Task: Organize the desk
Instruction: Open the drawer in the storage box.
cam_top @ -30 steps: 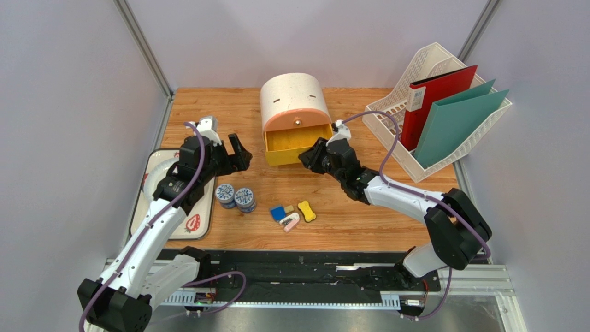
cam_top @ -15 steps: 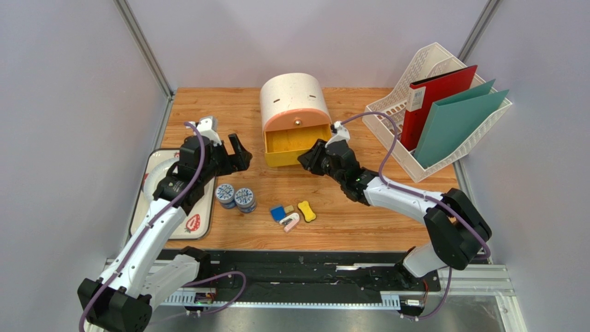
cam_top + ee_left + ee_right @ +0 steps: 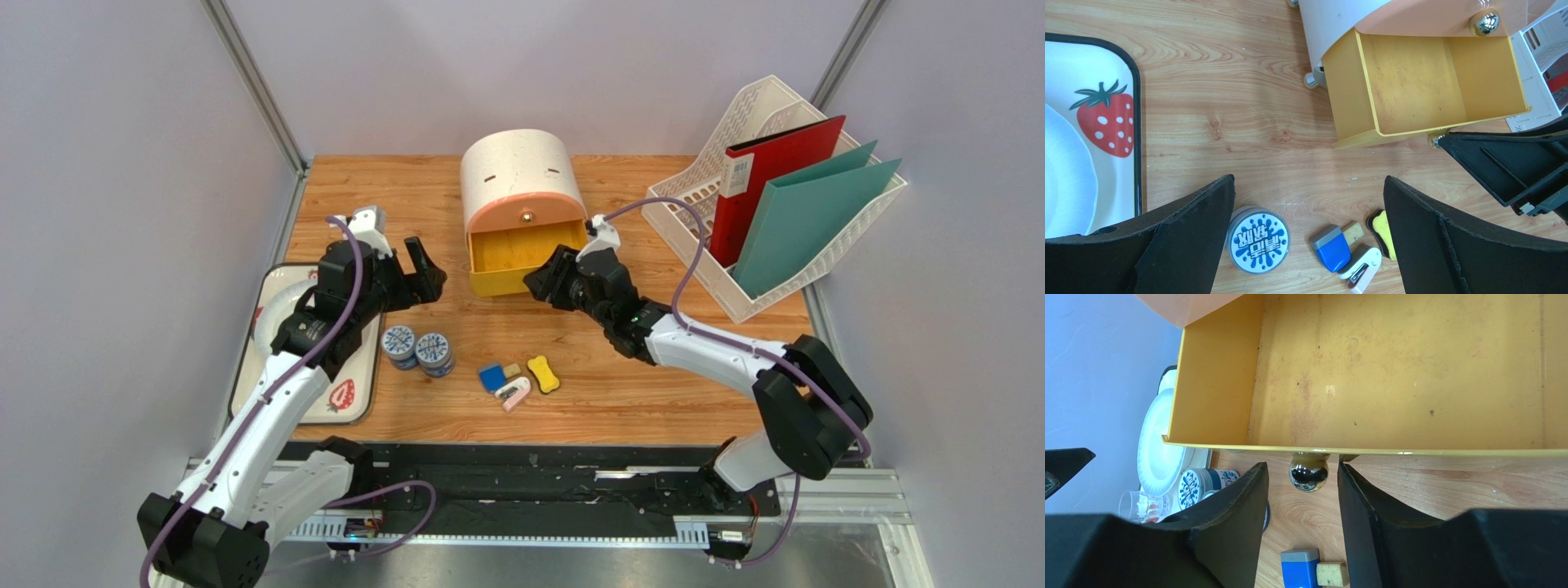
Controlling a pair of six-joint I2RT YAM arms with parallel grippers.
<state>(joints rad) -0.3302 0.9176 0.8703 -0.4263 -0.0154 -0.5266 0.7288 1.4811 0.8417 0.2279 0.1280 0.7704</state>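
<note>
A rounded cream cabinet with a peach front stands at the back, its yellow drawer pulled out, with a shiny metal knob on the drawer front. To the right, a white lattice file rack holds a red folder and a teal folder, both leaning. Two round blue-and-white tins sit side by side. Near them lie a blue eraser, a yellow bone-shaped piece and a small pink-and-white stapler. At the left, a strawberry-print tray carries a white plate.
</note>
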